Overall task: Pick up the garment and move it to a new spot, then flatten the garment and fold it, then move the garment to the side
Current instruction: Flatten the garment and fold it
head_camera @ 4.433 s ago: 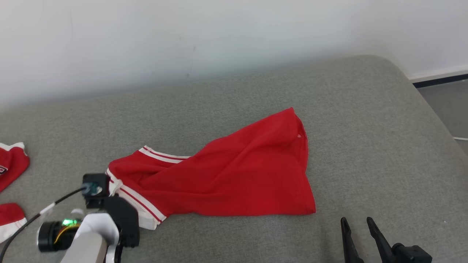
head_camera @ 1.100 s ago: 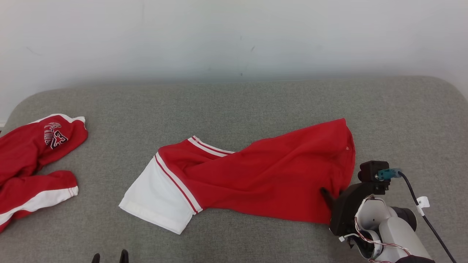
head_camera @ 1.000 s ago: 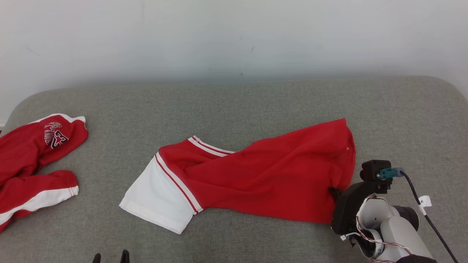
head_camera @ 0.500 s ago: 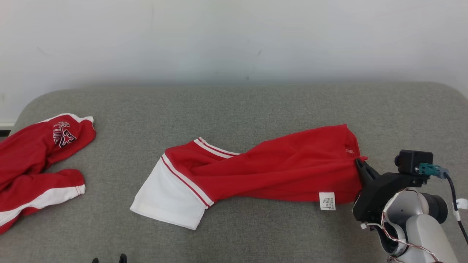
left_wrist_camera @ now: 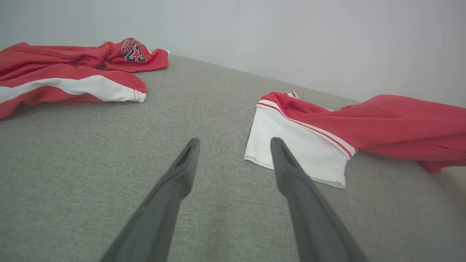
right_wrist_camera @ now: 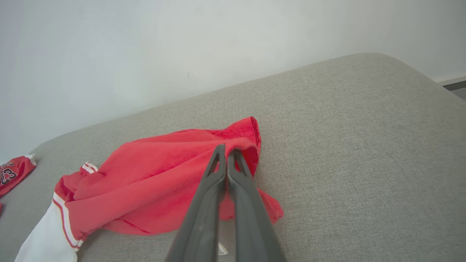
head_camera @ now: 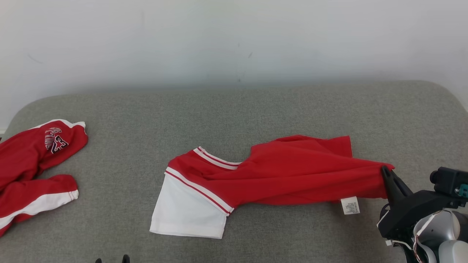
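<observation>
On grey cushion (head_camera: 292, 109) below white wall (head_camera: 234, 36), red-white garment (head_camera: 292, 175) lies stretched, right end effector (head_camera: 384, 170) pinching its edge, left end effector (left_wrist_camera: 235, 140) wide.

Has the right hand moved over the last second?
Yes. The right hand, shut on the garment, went right, away from the pile lying left.

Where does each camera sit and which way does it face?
Head view: on the head, facing down at the grey cushion; right gripper lower right, shut on the red garment.
Left wrist view: along the open left gripper, low over the cushion.
Right wrist view: along that shut gripper, pinching the garment's edge.
All three share that garment and a second garment.
</observation>
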